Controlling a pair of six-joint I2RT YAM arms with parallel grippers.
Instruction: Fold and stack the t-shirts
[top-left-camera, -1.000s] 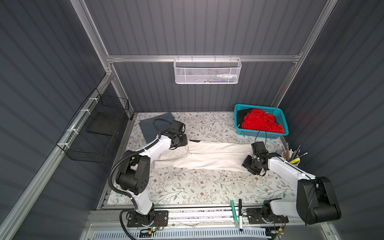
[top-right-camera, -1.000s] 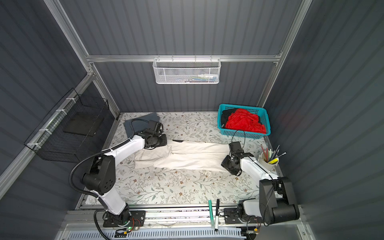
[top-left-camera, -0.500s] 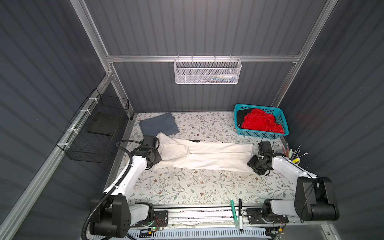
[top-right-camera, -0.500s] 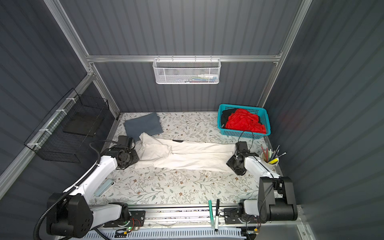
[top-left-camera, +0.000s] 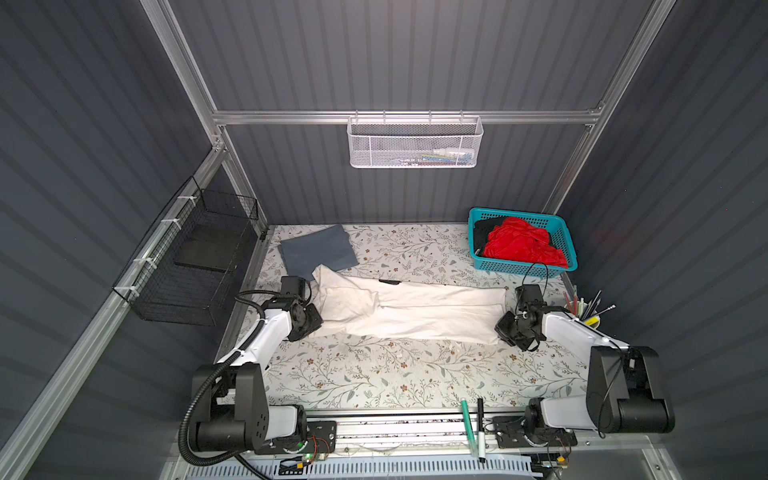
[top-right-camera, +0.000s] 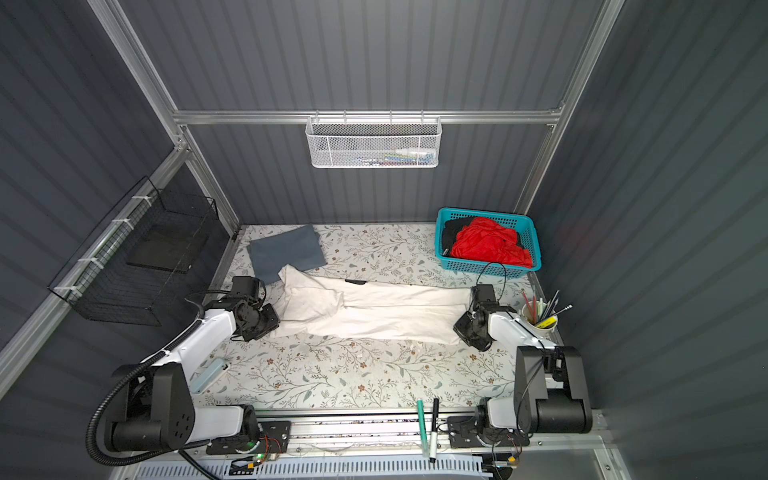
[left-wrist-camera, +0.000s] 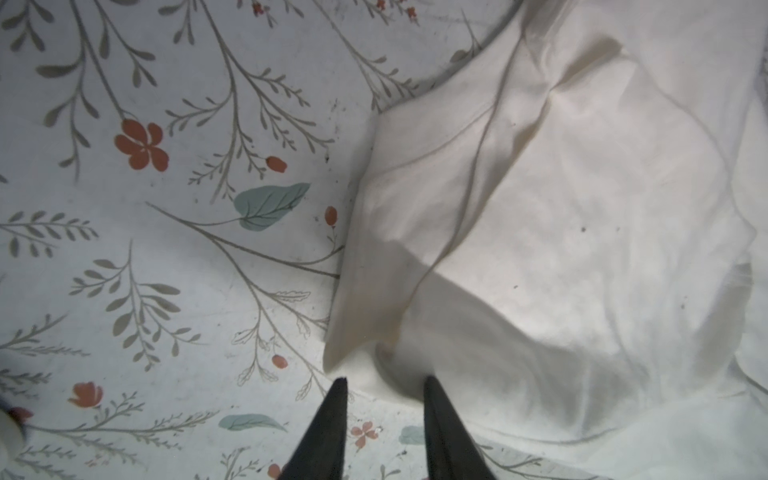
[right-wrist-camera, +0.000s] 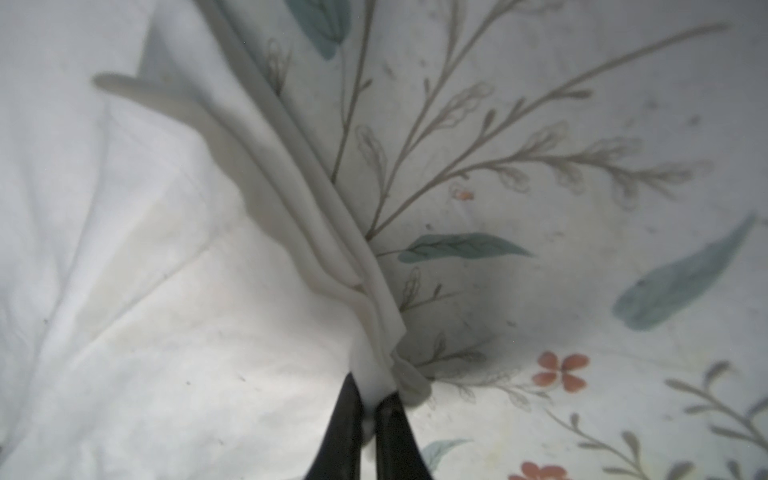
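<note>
Pinching the off-white t-shirt (right-wrist-camera: 124, 249) hem, right gripper (right-wrist-camera: 370, 390) clamped; left gripper (left-wrist-camera: 384, 380) narrowly parted, cloth contact unclear.

1. I saw the off-white shirt (top-left-camera: 415, 311) carrying faint yellowish smudges and tiny black specks.
2. The grey shirt (top-left-camera: 316, 251) looked plain slate.
3. In the teal basket (top-left-camera: 498, 266), I made out a bright red shirt (top-left-camera: 519, 247) beside a black shirt (top-left-camera: 484, 230).
4. The cover (top-left-camera: 374, 374) was pale, printed with grey sprigs, teal leaves and rust-red flowers.
5. The rack (top-left-camera: 415, 145) was white and the cage (top-left-camera: 195, 266) black.
</note>
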